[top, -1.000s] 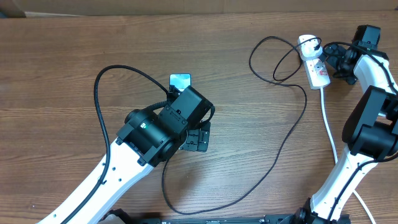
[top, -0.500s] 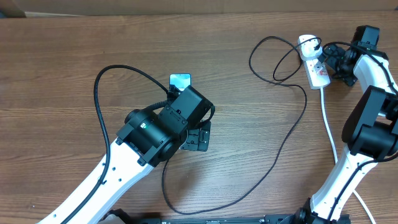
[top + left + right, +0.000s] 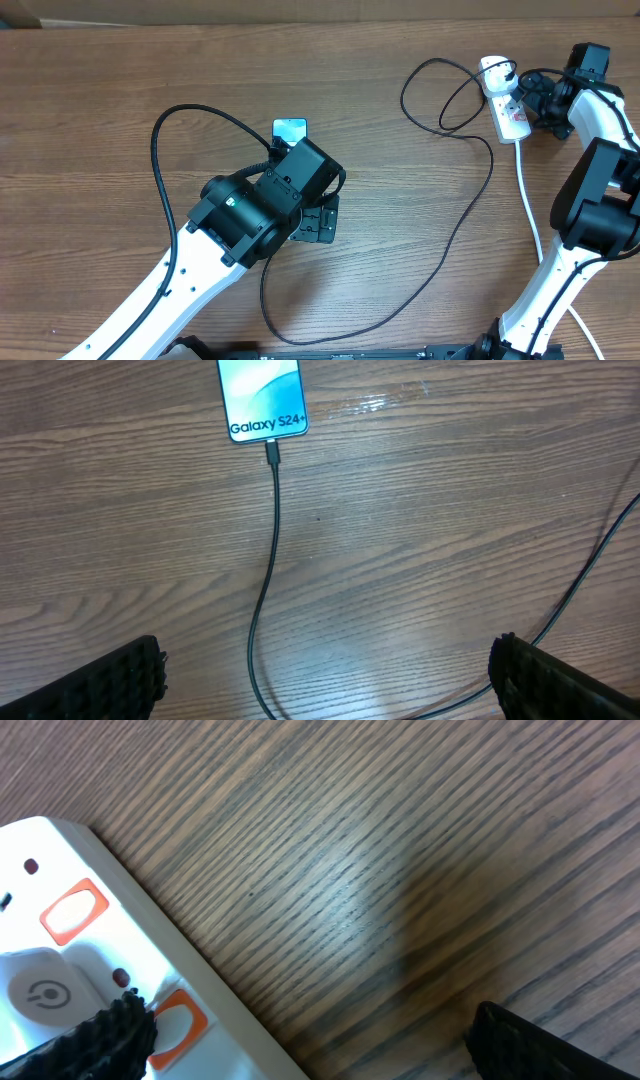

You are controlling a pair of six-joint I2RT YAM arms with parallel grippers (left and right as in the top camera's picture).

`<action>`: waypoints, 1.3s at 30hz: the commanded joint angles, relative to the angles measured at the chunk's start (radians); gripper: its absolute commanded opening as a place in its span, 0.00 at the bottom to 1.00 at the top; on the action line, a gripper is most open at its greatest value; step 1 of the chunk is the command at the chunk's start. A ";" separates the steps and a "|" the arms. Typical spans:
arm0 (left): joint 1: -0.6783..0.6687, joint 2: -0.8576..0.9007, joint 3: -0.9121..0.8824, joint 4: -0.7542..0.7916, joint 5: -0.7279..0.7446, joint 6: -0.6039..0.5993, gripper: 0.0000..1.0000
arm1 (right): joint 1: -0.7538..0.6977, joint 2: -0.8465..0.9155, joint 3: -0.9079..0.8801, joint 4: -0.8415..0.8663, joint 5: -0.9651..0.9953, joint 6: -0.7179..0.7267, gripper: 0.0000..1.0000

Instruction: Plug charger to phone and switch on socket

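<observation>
The phone (image 3: 262, 398) lies on the wooden table with its blue "Galaxy S24+" screen up; it also shows in the overhead view (image 3: 290, 129). The charger cable (image 3: 268, 560) has its black connector tip in the phone's bottom port and loops across the table (image 3: 470, 215) to its plug in the socket (image 3: 506, 100). My left gripper (image 3: 325, 680) is open and empty, above the cable a short way from the phone. My right gripper (image 3: 310, 1040) is open, one finger over an orange switch of the socket (image 3: 70, 960).
The socket's thick white cord (image 3: 530, 205) runs toward the table's front beside my right arm. A cable loop (image 3: 160, 170) curves round the left arm. A cardboard edge (image 3: 200, 12) lines the back of the table.
</observation>
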 commanded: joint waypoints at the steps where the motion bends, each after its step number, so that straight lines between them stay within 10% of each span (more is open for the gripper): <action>1: -0.006 0.008 -0.005 0.004 -0.013 0.016 1.00 | 0.006 0.018 -0.018 -0.014 -0.034 -0.008 1.00; 39: -0.006 0.008 -0.005 0.004 -0.013 0.016 1.00 | 0.003 0.054 0.000 -0.082 -0.070 -0.037 1.00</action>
